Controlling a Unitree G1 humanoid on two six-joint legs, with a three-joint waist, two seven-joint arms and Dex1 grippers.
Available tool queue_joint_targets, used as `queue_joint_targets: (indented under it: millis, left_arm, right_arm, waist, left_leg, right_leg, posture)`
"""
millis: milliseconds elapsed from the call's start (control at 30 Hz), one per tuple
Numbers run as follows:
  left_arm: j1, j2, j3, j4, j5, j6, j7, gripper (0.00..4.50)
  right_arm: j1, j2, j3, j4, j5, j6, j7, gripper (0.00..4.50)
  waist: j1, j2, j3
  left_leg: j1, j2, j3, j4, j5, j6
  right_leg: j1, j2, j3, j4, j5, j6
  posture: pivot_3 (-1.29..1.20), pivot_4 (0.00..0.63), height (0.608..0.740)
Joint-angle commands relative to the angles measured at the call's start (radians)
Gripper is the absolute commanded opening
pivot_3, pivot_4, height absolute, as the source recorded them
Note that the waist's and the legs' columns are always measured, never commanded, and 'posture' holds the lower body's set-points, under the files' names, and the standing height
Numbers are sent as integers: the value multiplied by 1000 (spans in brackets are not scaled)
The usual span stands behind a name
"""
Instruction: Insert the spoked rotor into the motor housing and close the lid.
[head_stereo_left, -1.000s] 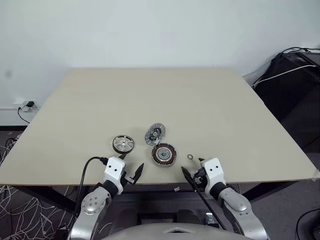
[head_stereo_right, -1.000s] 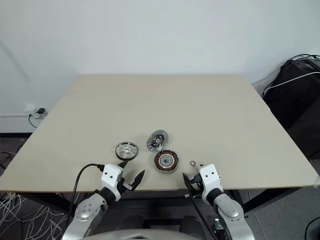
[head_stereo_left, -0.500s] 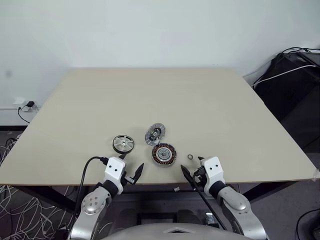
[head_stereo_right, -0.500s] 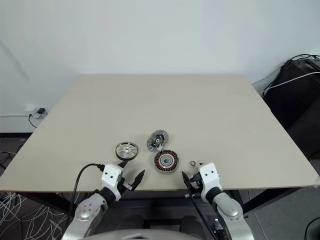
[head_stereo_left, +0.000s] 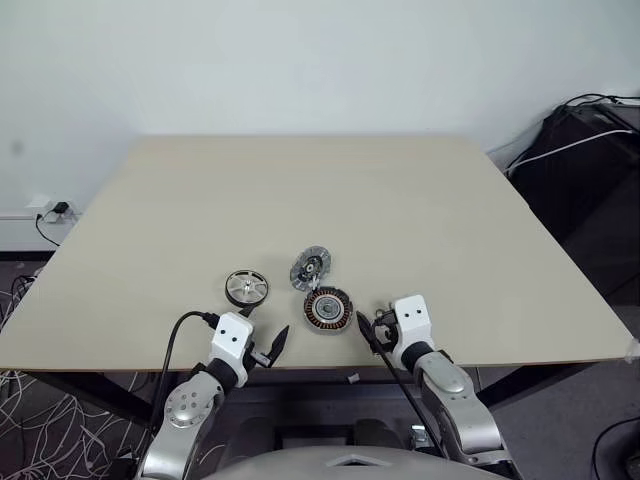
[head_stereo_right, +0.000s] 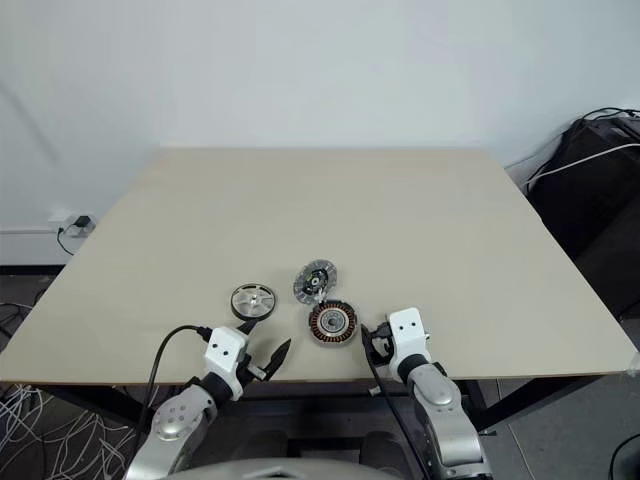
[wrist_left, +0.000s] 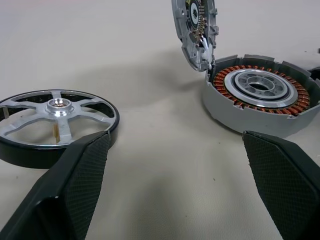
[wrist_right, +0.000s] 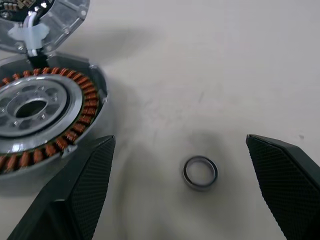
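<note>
The spoked rotor (head_stereo_left: 246, 287), a silver wheel with a dark rim, lies flat on the table, left of the other parts. The motor housing (head_stereo_left: 327, 309) sits near the front edge, its copper windings (wrist_left: 260, 92) exposed. The lid (head_stereo_left: 311, 268) stands tilted open at the housing's far side, joined to it by a white piece (wrist_right: 30, 32). My left gripper (head_stereo_left: 262, 326) is open just in front of the rotor (wrist_left: 55, 122), touching nothing. My right gripper (head_stereo_left: 375, 322) is open beside the housing's right side, with a tiny metal ring (wrist_right: 200, 172) lying between its fingers.
The beige table (head_stereo_left: 330, 200) stretches wide behind the parts; its front edge runs just under my wrists. Dark bags and cables (head_stereo_left: 590, 150) stand off the table's right side. A wall socket with a plug (head_stereo_left: 55, 210) is at the left.
My right gripper has moved forward and slightly left, over the tiny ring and closer to the housing. The left gripper and the parts have stayed put.
</note>
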Motion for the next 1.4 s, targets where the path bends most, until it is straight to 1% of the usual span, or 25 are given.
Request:
queue_joint_targets:
  millis: [33,200,467,500,533,600,700,833,1033,1167,1300,1400]
  left_arm:
    - [-11,-3,0,-23,3,-17,5,4478]
    - [-8,-4,2,-27,3,-14,6,4478]
    - [-1,-3,3,-29,4,-14,6,4478]
    - [-1,-3,3,-29,4,-14,7,4500]
    - [0,-4,3,-29,4,-14,7,4500]
    - [0,-4,3,-29,5,-13,8,4500]
    - [-1,-5,2,-29,5,-12,9,4500]
    - [-4,-7,1,-26,6,-13,10,4500]
    - [-4,-8,1,-26,7,-11,12,4500]
    - [-5,-9,-2,-24,7,-11,13,4500]
    - [-10,-12,-3,-20,8,-11,15,4500]
    - [-9,-13,-4,-20,8,-11,19,4500]
  right_arm:
    - [-35,8,-16,25,3,-21,-6,4500]
    - [-55,17,-33,72,12,-19,-14,4500]
    - [-49,26,-23,107,15,1,0,4500]
    - [-47,27,-22,104,15,1,0,4080]
    - [-45,28,-22,101,16,3,1,3854]
    - [-41,29,-22,96,16,5,1,3261]
    - [-35,31,-24,85,16,7,1,2226]
    - [-24,29,-21,59,10,6,1,983]
    - [-18,25,-10,-61,31,25,24,983]
    - [-41,20,27,-135,29,46,51,983]
    - [-70,29,64,-131,28,55,65,983]
    - [-94,30,101,-107,20,55,85,983]
  waist:
    - [-1,0,0]
    - [-5,0,0]
    - [-11,-1,-1]
    - [-12,-1,-1]
    - [-12,-1,-1]
    - [-12,-1,-1]
    - [-14,-1,-1]
    - [-14,0,-1]
    - [-14,1,0]
    - [-14,1,0]
    - [-12,1,0]
    - [-11,1,0]
  left_leg:
    - [0,0,0,0,0,0]
    - [0,0,0,0,0,0]
    - [2,0,0,0,0,0]
    - [2,0,0,0,0,0]
    - [2,0,0,0,0,0]
    - [2,0,0,0,0,0]
    - [2,1,0,0,0,0]
    - [2,1,0,0,0,0]
    - [1,1,0,0,0,0]
    - [1,1,0,0,0,0]
    - [1,0,0,0,0,0]
    - [1,0,0,0,0,0]
  right_leg:
    - [0,0,0,0,0,0]
    - [0,1,0,0,0,0]
    - [1,1,0,0,0,0]
    - [2,1,0,0,0,0]
    - [2,1,0,0,0,0]
    - [2,1,0,0,0,0]
    - [1,1,0,0,0,0]
    - [2,1,0,0,0,0]
    - [1,1,0,0,0,0]
    - [0,1,0,0,-1,1]
    - [1,1,0,0,-2,3]
    - [0,1,0,0,0,0]
  posture:
    - [0,0,740]
    - [0,0,740]
    - [0,0,740]
    - [0,0,740]
    - [0,0,740]
    - [0,0,740]
    - [0,0,740]
    - [0,0,740]
    - [0,0,740]
    - [0,0,740]
    - [0,0,740]
    - [0,0,740]
